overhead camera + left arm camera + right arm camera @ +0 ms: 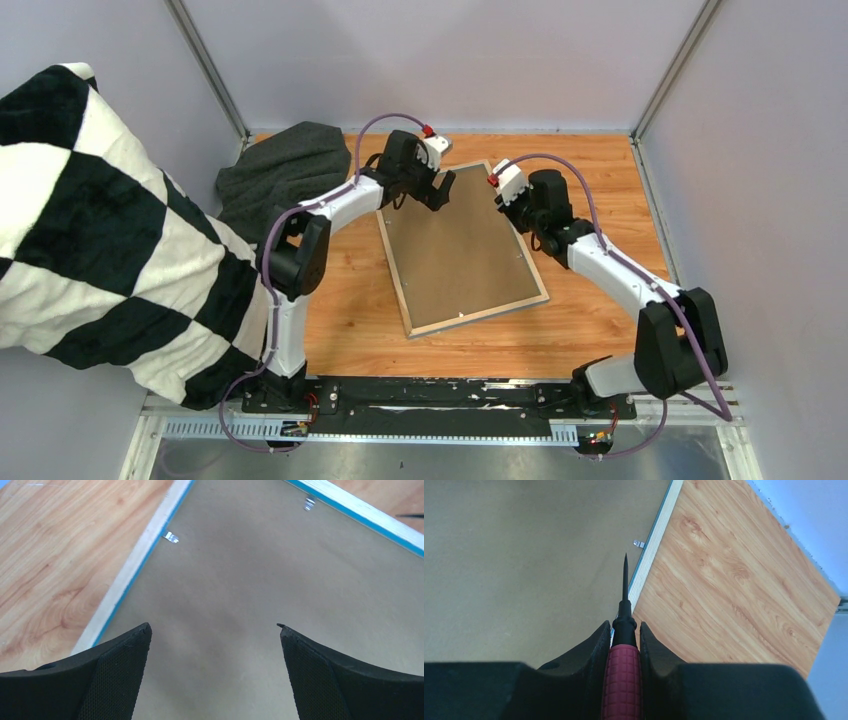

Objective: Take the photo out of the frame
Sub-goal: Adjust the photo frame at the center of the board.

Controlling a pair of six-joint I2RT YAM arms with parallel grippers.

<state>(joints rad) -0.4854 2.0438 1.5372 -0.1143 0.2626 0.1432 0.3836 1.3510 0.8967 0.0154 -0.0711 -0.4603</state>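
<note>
The right gripper (625, 630) pinches a maroon screwdriver (623, 680) aimed at a clip (638, 543) on the edge of the face-down frame (651, 550) ahead, while the left gripper (214, 626) hangs spread wide over its backing board (240, 580).

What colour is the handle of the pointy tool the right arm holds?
The handle is dark red with a grid texture; clearest in the right wrist view.

Pale lilac walls (450, 60) close in on three sides, with a metal corner post (205, 65) at eleven o'clock and its twin (675, 65) at one. The warm wood-grain tabletop (600, 330) is softly, evenly lit. A dark grey cloth (285, 175) bunches up at eleven, and black-and-white checked fabric (100, 230) looms in at nine. A grey metal rail (400, 433) runs along six.
</note>
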